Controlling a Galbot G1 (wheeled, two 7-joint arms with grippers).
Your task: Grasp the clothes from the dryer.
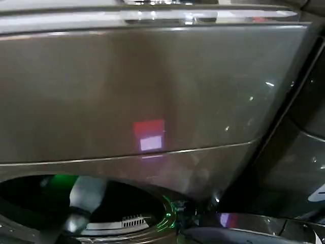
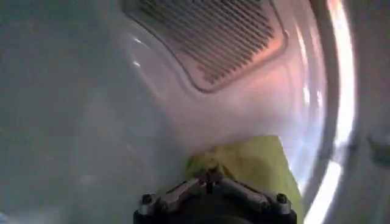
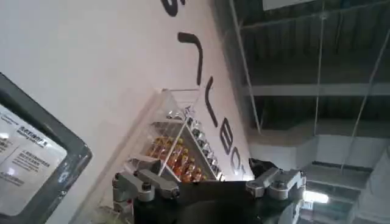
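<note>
The dryer (image 1: 152, 86) fills the head view with its bronze-brown front, and its round mouth (image 1: 127, 203) opens at the lower left. My left arm (image 1: 86, 195), white, reaches down into that mouth. Inside the pale drum, my left gripper (image 2: 210, 178) has its fingertips closed together on a bunched edge of the yellow-green clothes (image 2: 259, 161), which lie against the drum wall. My right gripper (image 3: 207, 182) is held away from the machine, pointing up at a white wall, open with nothing between its fingers.
A slotted vent panel (image 2: 207, 36) sits at the drum's front lip beyond the clothes. The open door's silver rim (image 1: 244, 222) lies at the lower right, and a neighbouring dark machine (image 1: 304, 152) stands to the right. A clear shelf of small bottles (image 3: 177, 155) hangs on the wall.
</note>
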